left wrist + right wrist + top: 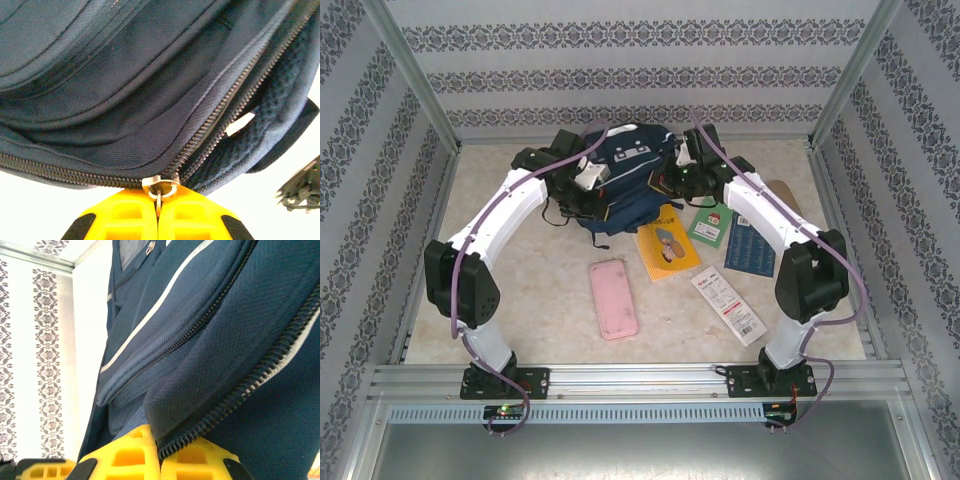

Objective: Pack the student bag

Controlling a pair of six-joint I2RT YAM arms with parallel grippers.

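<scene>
Student bag (623, 172), navy, white-striped, zip (220, 114) perhaps part-open

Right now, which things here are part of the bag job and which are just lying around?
In play: student bag; its zip pull, pinched by the left fingers; right fingers, clamped on the bag's zipper edge.

Lying untouched on the table, likely still to pack: pink case, yellow book, green book, blue booklet, white packet.
</scene>
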